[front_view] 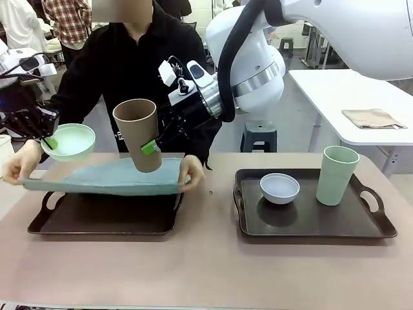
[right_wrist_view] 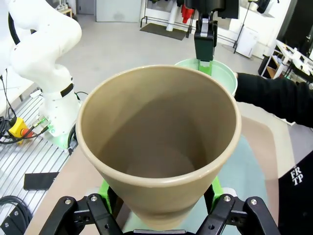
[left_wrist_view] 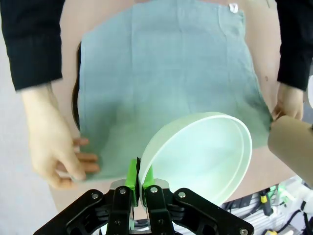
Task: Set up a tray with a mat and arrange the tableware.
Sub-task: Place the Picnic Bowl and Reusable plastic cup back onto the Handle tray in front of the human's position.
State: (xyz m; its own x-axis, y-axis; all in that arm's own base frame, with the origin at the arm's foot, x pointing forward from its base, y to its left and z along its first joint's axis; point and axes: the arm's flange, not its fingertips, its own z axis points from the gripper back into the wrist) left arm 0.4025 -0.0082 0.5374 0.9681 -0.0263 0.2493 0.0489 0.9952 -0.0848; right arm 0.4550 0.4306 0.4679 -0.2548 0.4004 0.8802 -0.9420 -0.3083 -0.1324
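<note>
My left gripper point(front_view: 46, 139) is shut on the rim of the small light green bowl point(front_view: 68, 142), held in the air at the far left. In the left wrist view the green pads point(left_wrist_view: 132, 174) pinch the bowl's point(left_wrist_view: 205, 152) edge above the mat point(left_wrist_view: 166, 73). My right gripper point(front_view: 152, 147) is shut on the tall tan-brown cup point(front_view: 137, 132), upright above the mat's point(front_view: 106, 177) right side. In the right wrist view its fingers point(right_wrist_view: 105, 192) clasp both sides of the cup point(right_wrist_view: 161, 142). A person's hands point(front_view: 19, 166) hold the blue-green mat stretched over the dark left tray point(front_view: 103, 223).
The dark right tray point(front_view: 377, 227) carries the whitish-blue bowl point(front_view: 279, 188) and the tall pale green cup point(front_view: 337, 175). The person stands close behind the left tray. A white side table point(front_view: 342, 103) with a folded cloth is at the back right.
</note>
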